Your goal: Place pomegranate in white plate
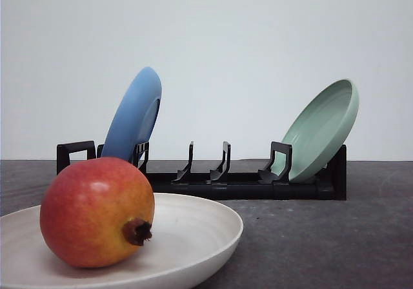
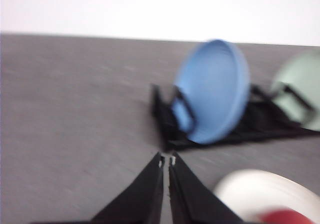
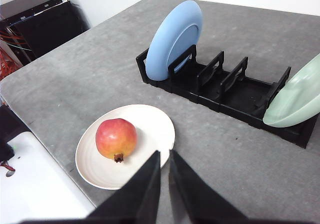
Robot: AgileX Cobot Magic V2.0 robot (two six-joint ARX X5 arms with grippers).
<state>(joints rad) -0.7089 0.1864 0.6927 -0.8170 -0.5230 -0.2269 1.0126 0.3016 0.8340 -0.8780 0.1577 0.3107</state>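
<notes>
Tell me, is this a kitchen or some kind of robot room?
Probably a robot test room, not a kitchen: a bare grey table against a plain white wall, with black electronics and cables beside it. The dish rack looks like a prop.

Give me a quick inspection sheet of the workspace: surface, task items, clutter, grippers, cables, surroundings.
Surface: grey table, no spills seen.
Job's things: pomegranate lies in the white plate, calyx toward the camera in the front view.
Clutter: black dish rack holding a blue plate at one end and a pale green plate at the other, both leaning; middle slots bare.
Grippers: left gripper shut, holding nothing; right gripper shut, holding nothing, above the table.
Cables: red wires beside the table.
Surroundings: black equipment box, white wall.
</notes>
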